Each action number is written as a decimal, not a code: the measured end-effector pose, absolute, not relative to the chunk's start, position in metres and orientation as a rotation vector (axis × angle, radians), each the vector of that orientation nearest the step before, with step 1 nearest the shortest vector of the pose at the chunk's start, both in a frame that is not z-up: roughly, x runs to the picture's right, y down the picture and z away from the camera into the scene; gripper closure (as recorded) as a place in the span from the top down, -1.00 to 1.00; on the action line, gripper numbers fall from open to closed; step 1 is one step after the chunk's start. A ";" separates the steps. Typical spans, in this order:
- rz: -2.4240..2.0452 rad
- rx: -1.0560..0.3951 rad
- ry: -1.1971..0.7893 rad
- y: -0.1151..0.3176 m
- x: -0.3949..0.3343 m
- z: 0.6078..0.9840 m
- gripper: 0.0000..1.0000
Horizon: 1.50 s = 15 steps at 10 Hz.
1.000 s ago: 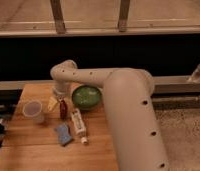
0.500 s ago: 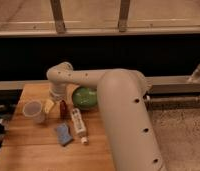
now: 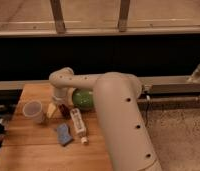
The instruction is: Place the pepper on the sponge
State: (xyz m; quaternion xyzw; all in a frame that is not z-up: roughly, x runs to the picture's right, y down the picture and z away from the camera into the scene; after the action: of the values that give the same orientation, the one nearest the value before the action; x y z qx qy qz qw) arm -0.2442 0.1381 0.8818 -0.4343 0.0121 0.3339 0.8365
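Pepper beside white bottle, tool over it, grip unclear, sponge nearby on table, away from edges.

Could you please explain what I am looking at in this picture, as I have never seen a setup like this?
The big cream-coloured shape is a robot arm. It reaches from the lower right over a wooden table. There is only one camera view, looking down on the table from above.

At the arm's end, the gripper hangs low over the table, right by the pepper, a small dark red thing. I cannot tell whether it holds the pepper.

Nearer the camera lies the blue-grey sponge, with a white bottle beside it. A clear cup stands to the left. A green bowl sits to the right of the gripper.
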 end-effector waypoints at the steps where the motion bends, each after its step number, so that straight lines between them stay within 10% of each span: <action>1: 0.716 -0.924 0.037 0.142 -0.241 0.886 0.57; 9: 0.696 -0.869 0.037 0.144 -0.245 0.880 -0.94; 15: 0.721 -0.832 -0.146 0.090 -0.228 0.834 -1.00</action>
State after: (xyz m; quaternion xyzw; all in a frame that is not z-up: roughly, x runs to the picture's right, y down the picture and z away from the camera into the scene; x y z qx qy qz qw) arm -0.2284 0.0903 0.8337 -0.3951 -0.0691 0.3422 0.8497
